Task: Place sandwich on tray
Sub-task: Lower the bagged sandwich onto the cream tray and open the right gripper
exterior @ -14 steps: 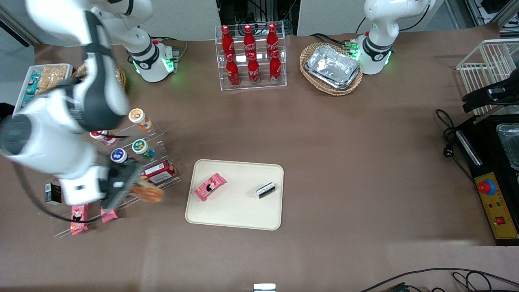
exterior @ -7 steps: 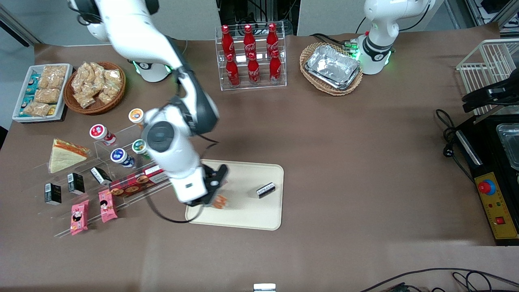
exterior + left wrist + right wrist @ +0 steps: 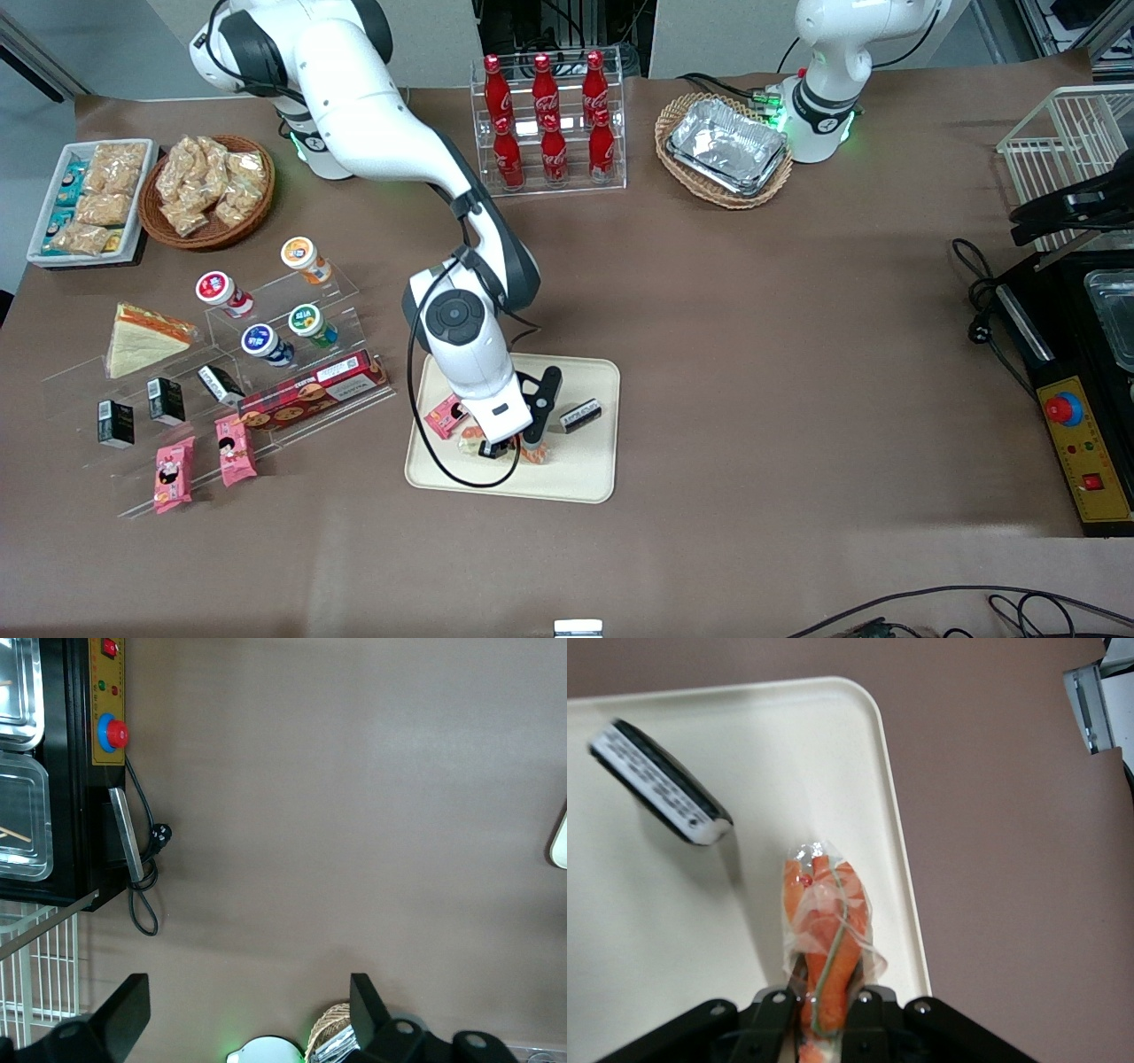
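The sandwich (image 3: 828, 930), a small orange wedge with a pale green-white layer in clear wrap, is held between the fingers of my gripper (image 3: 824, 997), which is shut on it. In the front view the gripper (image 3: 512, 447) hangs low over the cream tray (image 3: 585, 478), with the sandwich (image 3: 534, 455) showing just below the fingers, over the tray's part nearest the camera. The tray's rim (image 3: 908, 886) runs beside the sandwich in the right wrist view. Whether the sandwich touches the tray I cannot tell.
On the tray lie a pink snack packet (image 3: 443, 416) and a small black-and-white packet (image 3: 580, 415) (image 3: 660, 784). A clear display stand (image 3: 292, 390) with cups, boxes and a larger pale wedge sandwich (image 3: 142, 341) lies toward the working arm's end. Cola bottles (image 3: 549, 124) and a foil-tray basket (image 3: 725, 149) stand farther from the camera.
My gripper has carried the sandwich from the display stand sideways over the tray and now holds it low above the tray, near the black-and-white packet.
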You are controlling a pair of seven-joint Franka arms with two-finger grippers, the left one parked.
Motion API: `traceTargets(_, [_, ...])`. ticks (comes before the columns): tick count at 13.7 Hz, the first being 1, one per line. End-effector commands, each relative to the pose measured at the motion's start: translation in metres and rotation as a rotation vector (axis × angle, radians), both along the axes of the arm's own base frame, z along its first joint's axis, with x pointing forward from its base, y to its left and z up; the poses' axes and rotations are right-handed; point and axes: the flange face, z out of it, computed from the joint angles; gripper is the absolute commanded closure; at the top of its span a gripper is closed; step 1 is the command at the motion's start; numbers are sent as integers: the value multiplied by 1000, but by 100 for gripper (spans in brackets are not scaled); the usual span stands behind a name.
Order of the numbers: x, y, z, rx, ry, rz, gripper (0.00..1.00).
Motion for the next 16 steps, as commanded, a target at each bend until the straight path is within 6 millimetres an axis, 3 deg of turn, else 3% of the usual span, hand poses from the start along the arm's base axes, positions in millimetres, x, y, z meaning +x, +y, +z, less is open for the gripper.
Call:
traceTargets(1, [16,-5,-15,-16,-47,22,95])
traceTargets(4, [20,-11,-19,-16,-57,13,94])
traceTargets(5, [22,-14,-21,-15,-60,4,87])
traceTargets(6, [22,-15,-27,-17,-55,-3,52])
traceTargets(7, [23,-16,-28,-15,-56,-8,6])
traceTargets(8, [23,-16,-28,-11,-63,-8,0])
traceTargets(13, [23,-14,-21,0,-65,-6,0])
traceTargets(16, [21,-12,9,22,-49,-13,0])
